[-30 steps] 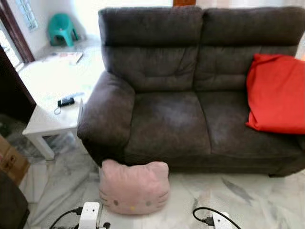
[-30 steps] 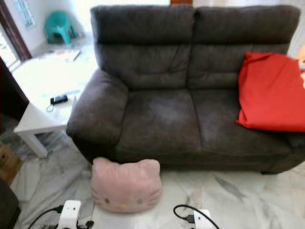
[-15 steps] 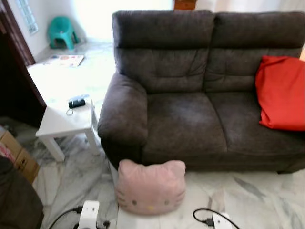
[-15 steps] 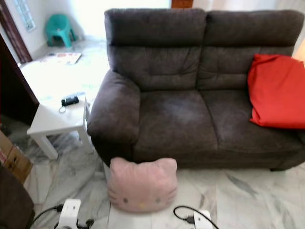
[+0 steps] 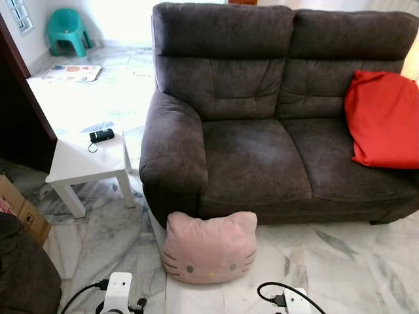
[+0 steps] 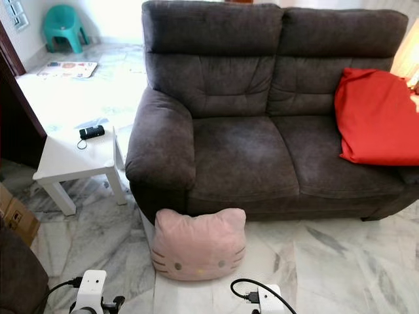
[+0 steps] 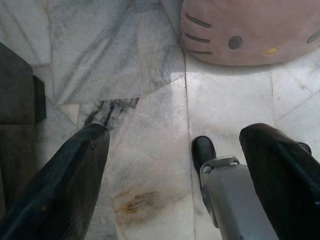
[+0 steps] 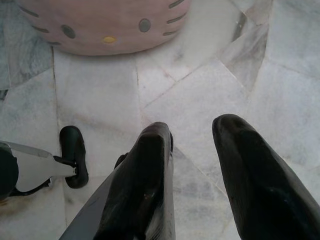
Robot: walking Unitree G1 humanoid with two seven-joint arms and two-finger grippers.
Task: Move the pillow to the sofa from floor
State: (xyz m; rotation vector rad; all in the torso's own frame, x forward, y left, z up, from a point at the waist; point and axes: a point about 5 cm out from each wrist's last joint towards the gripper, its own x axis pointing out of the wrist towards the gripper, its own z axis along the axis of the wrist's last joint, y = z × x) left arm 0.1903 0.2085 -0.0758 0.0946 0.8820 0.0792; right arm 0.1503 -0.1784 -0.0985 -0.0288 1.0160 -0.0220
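Since the earlier frames the whole scene has slid in both eye views, so the camera has moved with the robot; the pillow, sofa and side table keep their places relative to one another. The pink cat-face pillow [image 5: 209,246] sits on the marble floor [image 5: 340,261], upright, leaning against the front of the dark grey sofa [image 5: 262,131] just below its left armrest. A red cushion [image 5: 383,121] leans against the backrest at the sofa's right end. To the sofa's left stands a small white table, and on its tabletop [image 5: 85,157] lies a small black device [image 5: 101,135]. Farther back are a teal plastic stool [image 5: 67,29] and a printed mat [image 5: 72,72] on the floor, and a cardboard box [image 5: 16,209] sits at the left edge.

The eye views catch only the white wrist parts of both arms at the bottom edge, with black cables. The wrist views give what the eye views lack: the fingers themselves. In the left wrist view the left gripper [image 7: 172,165] hangs above the floor with its two black fingers spread wide, nothing between them, and the pillow's whiskers, one eye and yellow nose show beyond. In the right wrist view the right gripper [image 8: 192,165] is also above bare marble, its fingers parted by a narrower gap and holding nothing, the pillow's face ahead of it. Both grippers are apart from the pillow.
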